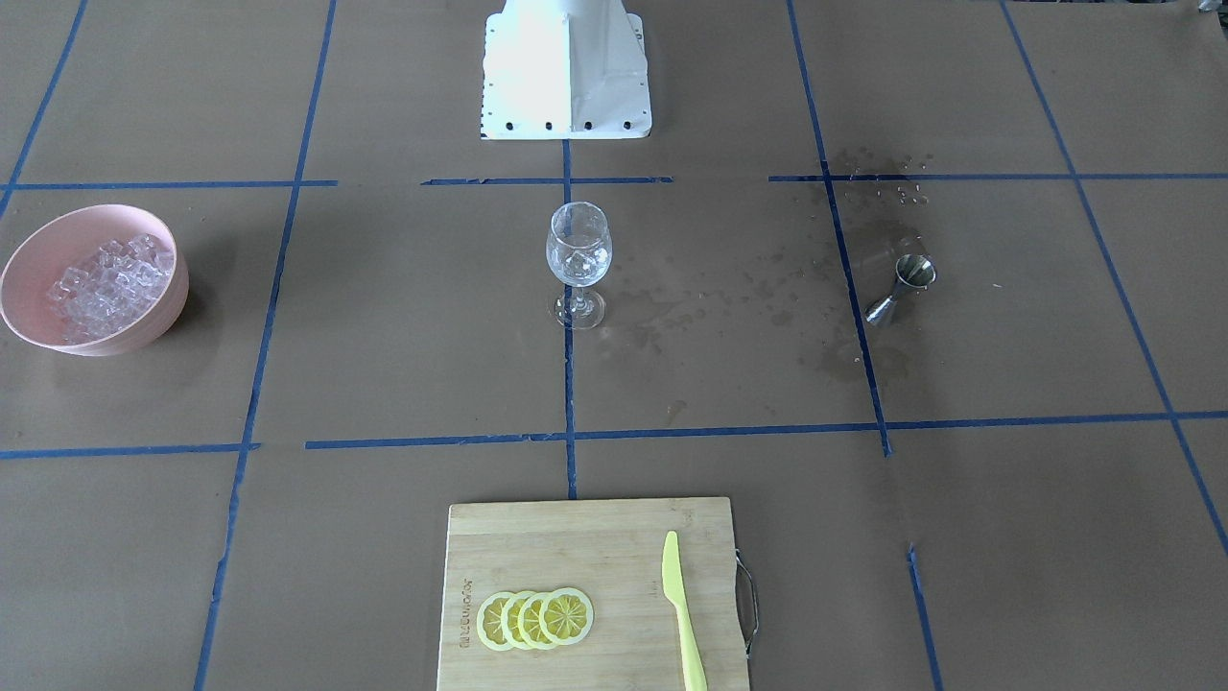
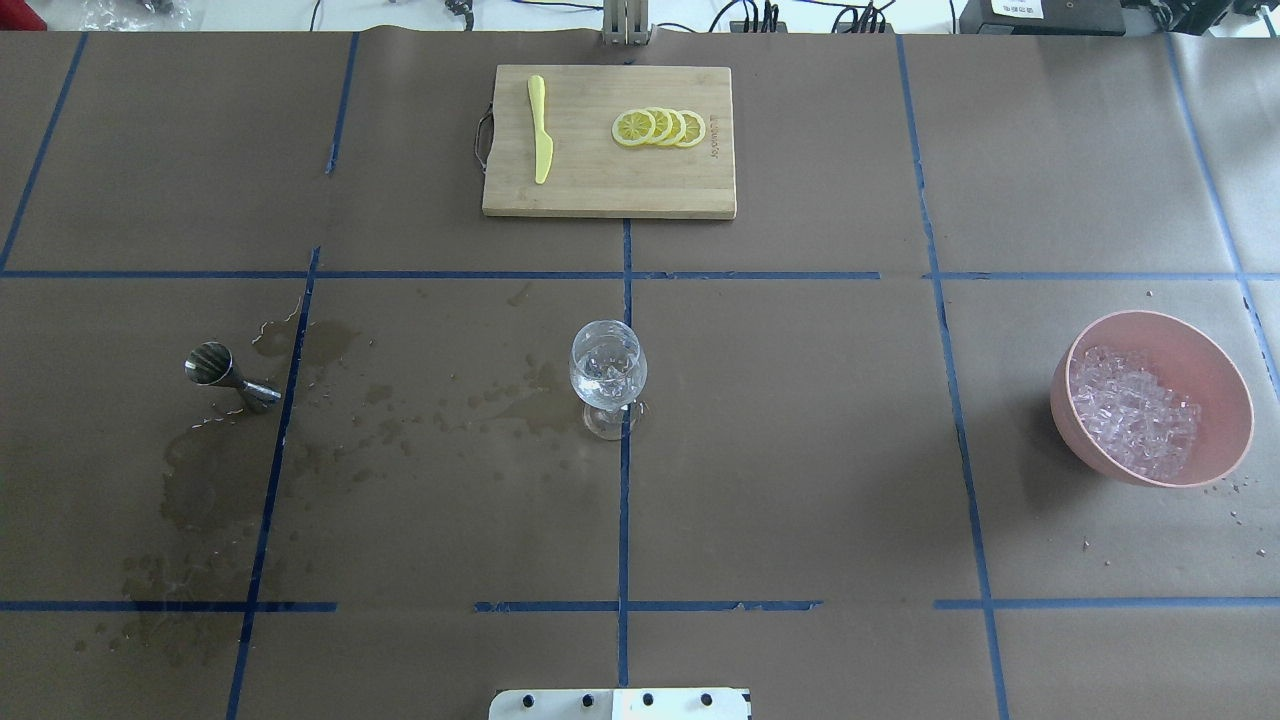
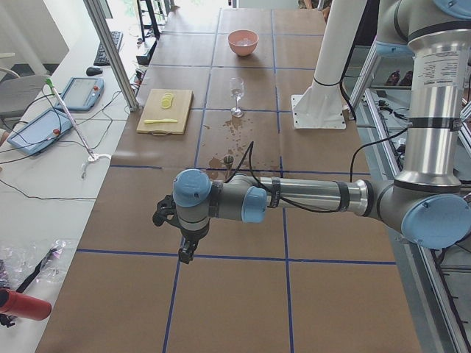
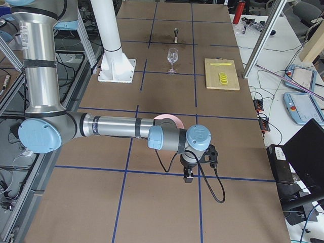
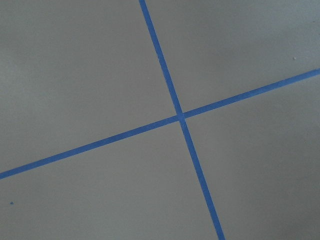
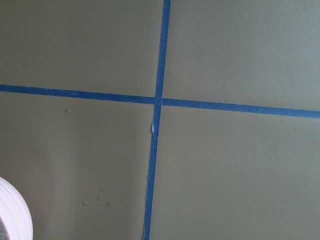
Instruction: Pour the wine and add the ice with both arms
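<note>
The ice point(image 2: 1135, 412) is a heap of clear cubes in a pink bowl point(image 2: 1222, 372) on the robot's right, but on the left in the front view point(image 1: 107, 281). A clear wine glass point(image 2: 607, 368) stands at the table's middle point(image 1: 578, 254); a few clear cubes seem to lie in it. A steel jigger point(image 2: 228, 374) stands on the robot's left point(image 1: 902, 288); I see no dark wine in it. The left gripper point(image 3: 188, 250) and the right gripper point(image 4: 189, 175) hang over bare table past each end, in side views only, so I cannot tell whether they are open or shut.
A wooden cutting board point(image 2: 600, 190) at the far side carries lemon slices point(image 2: 659, 127) and a yellow knife point(image 2: 540, 128). Wet stains point(image 2: 330, 400) spread between jigger and glass. The white robot base point(image 1: 566, 77) stands behind the glass. Both wrist views show brown paper with blue tape.
</note>
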